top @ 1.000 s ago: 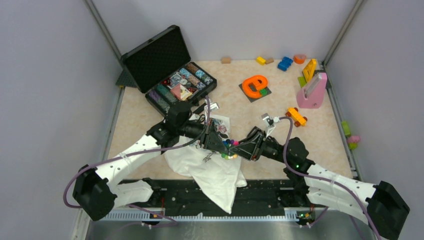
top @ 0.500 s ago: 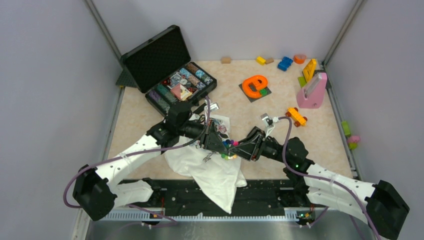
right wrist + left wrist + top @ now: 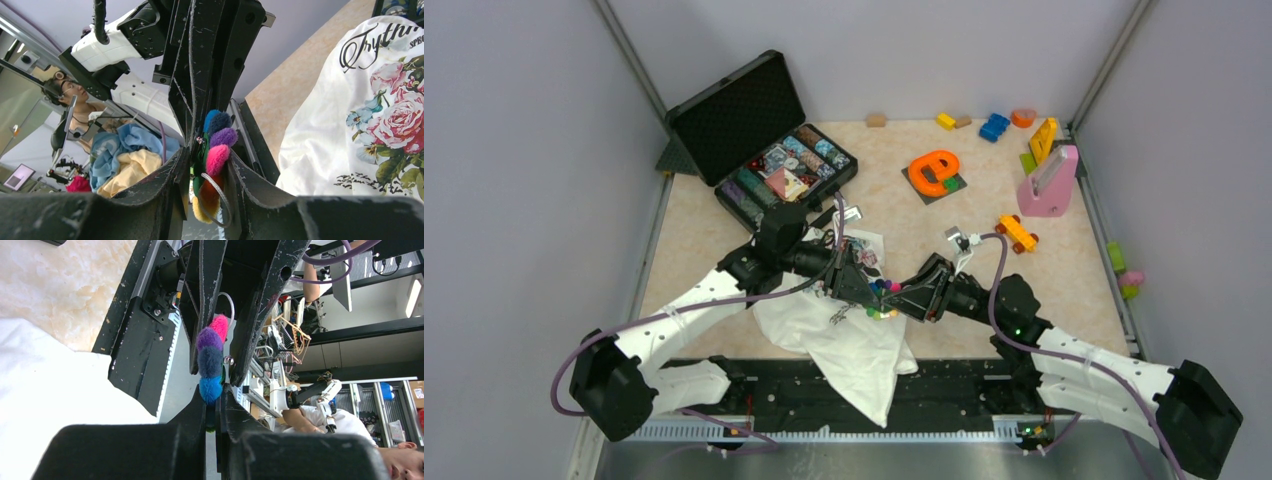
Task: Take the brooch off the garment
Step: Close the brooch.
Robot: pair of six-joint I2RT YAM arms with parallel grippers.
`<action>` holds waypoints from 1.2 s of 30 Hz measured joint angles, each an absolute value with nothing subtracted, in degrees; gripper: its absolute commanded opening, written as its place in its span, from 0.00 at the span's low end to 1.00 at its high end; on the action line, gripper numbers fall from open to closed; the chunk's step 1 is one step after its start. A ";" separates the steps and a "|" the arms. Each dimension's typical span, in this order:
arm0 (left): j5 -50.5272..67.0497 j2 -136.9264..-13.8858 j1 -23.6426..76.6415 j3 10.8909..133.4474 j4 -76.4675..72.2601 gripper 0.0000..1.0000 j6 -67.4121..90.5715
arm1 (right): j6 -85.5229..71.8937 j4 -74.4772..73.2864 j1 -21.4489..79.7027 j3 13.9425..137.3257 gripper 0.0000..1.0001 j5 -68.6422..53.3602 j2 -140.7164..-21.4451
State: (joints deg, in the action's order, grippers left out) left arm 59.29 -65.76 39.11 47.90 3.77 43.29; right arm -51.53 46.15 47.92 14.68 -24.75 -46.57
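Over beige tabletop (image 3: 924, 230), left gripper (image 3: 213, 392) and right gripper (image 3: 206, 155) jaws are narrowly pinching multicoloured fluffy brooch (image 3: 210, 362) above white floral T-shirt (image 3: 854, 345).

**Brooch (image 3: 883, 289) clear of crumpled garment (image 3: 854, 350)**

The brooch, a cluster of fuzzy pink, purple, blue, green, yellow and red balls, sits raised, apart from the cloth. The garment, white with roses and script lettering, spills over the counter's near edge.

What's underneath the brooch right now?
From the top view, the white garment lies below the brooch, which the left gripper and right gripper pinch. Their grip holds the pin clear of the cloth.
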 measured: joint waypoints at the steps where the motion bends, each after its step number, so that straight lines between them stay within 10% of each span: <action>1: 59.29 -65.76 39.11 47.92 3.79 0.00 43.29 | -51.48 46.13 47.92 14.70 0.30 -24.77 -46.57; 36: 59.55 -66.17 39.22 47.90 5.72 0.00 41.82 | -50.70 45.84 47.44 15.57 0.23 -28.16 -48.82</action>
State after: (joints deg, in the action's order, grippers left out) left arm 59.55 -66.17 39.22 47.90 5.72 41.82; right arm -50.70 45.84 47.44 15.57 -28.16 -48.82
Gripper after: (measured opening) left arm 0.051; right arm 0.277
